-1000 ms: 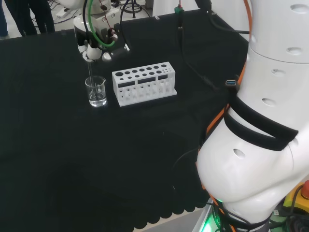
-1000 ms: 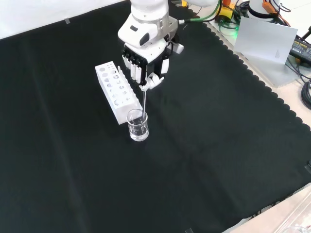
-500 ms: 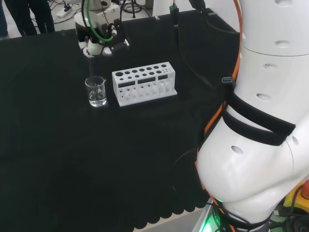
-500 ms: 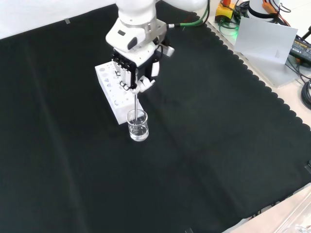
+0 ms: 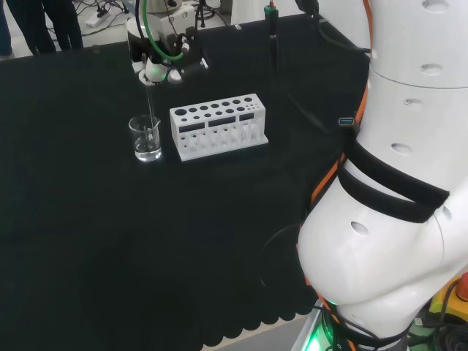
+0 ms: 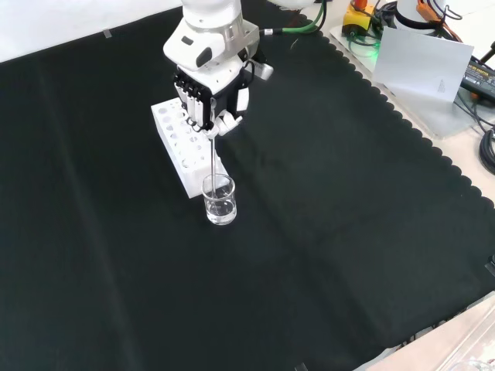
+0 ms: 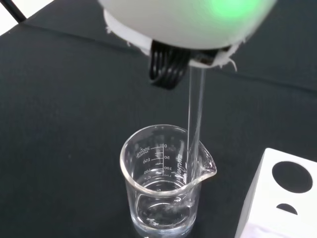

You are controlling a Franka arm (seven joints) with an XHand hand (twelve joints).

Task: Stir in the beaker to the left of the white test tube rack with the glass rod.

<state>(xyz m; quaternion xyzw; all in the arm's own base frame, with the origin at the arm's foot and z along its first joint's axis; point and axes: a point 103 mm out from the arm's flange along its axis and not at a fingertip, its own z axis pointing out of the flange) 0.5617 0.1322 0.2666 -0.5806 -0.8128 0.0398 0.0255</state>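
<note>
A clear glass beaker point(image 5: 147, 138) point(image 6: 220, 199) point(image 7: 166, 183) with a little clear liquid stands on the black cloth beside the white test tube rack point(image 5: 218, 125) point(image 6: 182, 143) point(image 7: 277, 198). In the head view it is left of the rack. The hand point(image 5: 156, 62) point(image 6: 207, 97) point(image 7: 171, 64) hangs above the beaker, its fingers curled round the top of a thin glass rod point(image 5: 150, 102) point(image 6: 213, 158) point(image 7: 195, 116). The rod points straight down and its lower end dips inside the beaker near the spout.
The arm's big white links point(image 5: 395, 183) stand at the right of the head view. In the front view the cloth's scalloped edge point(image 6: 433, 154) runs down the right, with a grey plate and cables point(image 6: 429, 58) beyond it.
The hand has shifted toward the rack, to the right in the head view. The rod moved with it and still reaches about as deep into the beaker.
</note>
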